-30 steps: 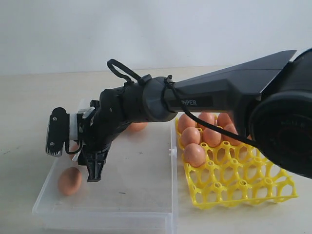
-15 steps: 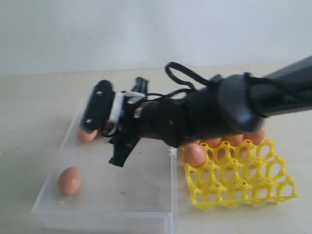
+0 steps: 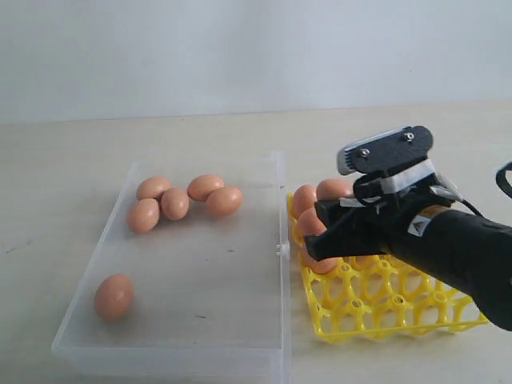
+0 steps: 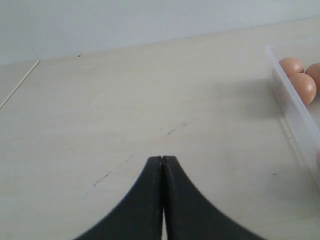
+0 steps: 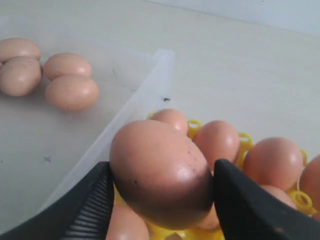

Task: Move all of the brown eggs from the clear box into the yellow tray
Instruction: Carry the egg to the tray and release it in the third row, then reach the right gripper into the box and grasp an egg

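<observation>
My right gripper (image 5: 161, 172) is shut on a speckled brown egg (image 5: 157, 170) and holds it just above the near-left cups of the yellow tray (image 3: 400, 308). In the exterior view this gripper (image 3: 318, 230) reaches left over the tray's row next to the box. Several brown eggs (image 5: 275, 162) sit in the tray's far cups, partly hidden by the arm. The clear box (image 3: 200, 336) holds a cluster of eggs (image 3: 174, 203) at its far end and a lone egg (image 3: 114, 297) near the front left. My left gripper (image 4: 162, 159) is shut and empty over bare table.
The clear box and the yellow tray stand side by side, almost touching. The left wrist view shows the box's wall (image 4: 295, 107) with a few eggs (image 4: 304, 87) behind it. The tray's near cups (image 3: 416, 280) are open lattice.
The right arm has swung from over the box's left side to above the tray, carrying an egg. The cluster at the box's far end is now uncovered.
</observation>
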`<state>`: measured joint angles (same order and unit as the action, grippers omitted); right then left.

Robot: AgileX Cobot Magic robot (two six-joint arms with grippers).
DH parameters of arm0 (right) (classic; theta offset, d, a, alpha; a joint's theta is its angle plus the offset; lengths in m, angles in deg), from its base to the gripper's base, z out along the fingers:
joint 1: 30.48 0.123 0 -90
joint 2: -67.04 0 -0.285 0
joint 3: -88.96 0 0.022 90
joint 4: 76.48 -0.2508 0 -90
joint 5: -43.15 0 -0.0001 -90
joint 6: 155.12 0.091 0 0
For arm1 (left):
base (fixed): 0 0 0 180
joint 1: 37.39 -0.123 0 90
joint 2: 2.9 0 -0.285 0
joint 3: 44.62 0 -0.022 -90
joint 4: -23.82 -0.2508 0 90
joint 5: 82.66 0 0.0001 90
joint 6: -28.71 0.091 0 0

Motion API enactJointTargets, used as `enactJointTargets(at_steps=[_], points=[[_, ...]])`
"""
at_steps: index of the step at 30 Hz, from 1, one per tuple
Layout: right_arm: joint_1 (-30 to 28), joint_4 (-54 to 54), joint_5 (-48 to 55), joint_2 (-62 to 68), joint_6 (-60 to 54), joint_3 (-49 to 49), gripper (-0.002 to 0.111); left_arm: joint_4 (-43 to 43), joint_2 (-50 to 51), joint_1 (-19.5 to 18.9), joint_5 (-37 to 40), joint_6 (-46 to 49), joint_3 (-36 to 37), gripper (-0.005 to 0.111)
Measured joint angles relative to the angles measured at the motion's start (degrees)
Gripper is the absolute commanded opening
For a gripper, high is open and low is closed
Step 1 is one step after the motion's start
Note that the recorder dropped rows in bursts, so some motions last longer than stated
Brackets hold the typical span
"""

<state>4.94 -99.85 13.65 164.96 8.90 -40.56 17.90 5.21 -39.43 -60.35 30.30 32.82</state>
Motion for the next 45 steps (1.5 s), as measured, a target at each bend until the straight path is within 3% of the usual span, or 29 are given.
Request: enactJointTargets(at_steps=[6, 16, 19, 21, 22, 23, 25, 28, 29, 33, 37, 42, 45], points=[[-1.23, 2.69, -4.79, -0.14, 5.44, 5.41, 0.000, 0.00, 0.00, 0.00, 0.00, 0.00, 0.00, 0.000], [-1.23, 4.72, -9.02, 4.19, 7.09, 6.27, 0.001, 0.00, 0.00, 0.00, 0.00, 0.00, 0.00, 0.000], [-1.23, 4.02, -10.06, 5.82, 7.09, 6.27, 0.019, 0.00, 0.00, 0.00, 0.00, 0.00, 0.00, 0.000], [-1.23, 3.80, -10.41, 5.87, 6.98, 6.27, 0.047, 0.00, 0.00, 0.00, 0.00, 0.00, 0.00, 0.000], [-1.23, 3.80, -10.50, 5.87, 6.98, 6.27, 0.067, 0.00, 0.00, 0.00, 0.00, 0.00, 0.00, 0.000], [-1.23, 3.80, -10.55, 5.87, 6.98, 6.27, 0.072, 0.00, 0.00, 0.00, 0.00, 0.00, 0.00, 0.000], [-1.23, 3.80, -10.52, 5.51, 6.29, 6.27, 0.058, 0.00, 0.00, 0.00, 0.00, 0.00, 0.00, 0.000], [-1.23, 3.36, -1.68, -2.25, 2.03, 4.73, 0.008, 0.00, 0.00, 0.00, 0.00, 0.00, 0.00, 0.000], [-1.23, 4.01, 4.27, -5.80, 0.62, 2.25, 0.001, 0.00, 0.00, 0.00, 0.00, 0.00, 0.00, 0.000], [-0.05, 11.45, 29.90, -10.57, -1.34, -16.28, 0.000, 0.00, 0.00, 0.00, 0.00, 0.00, 0.00, 0.000], [4.87, 14.39, 43.93, -4.46, -4.67, -29.64, 0.011, 0.00, 0.00, 0.00, 0.00, 0.00, 0.00, 0.000], [11.85, 14.41, 53.08, 6.52, -12.06, -39.80, 0.045, 0.00, 0.00, 0.00, 0.00, 0.00, 0.00, 0.000], [14.24, 12.98, 55.80, 13.70, -3.88, -44.90, 0.060, 0.00, 0.00, 0.00, 0.00, 0.00, 0.00, 0.000]])
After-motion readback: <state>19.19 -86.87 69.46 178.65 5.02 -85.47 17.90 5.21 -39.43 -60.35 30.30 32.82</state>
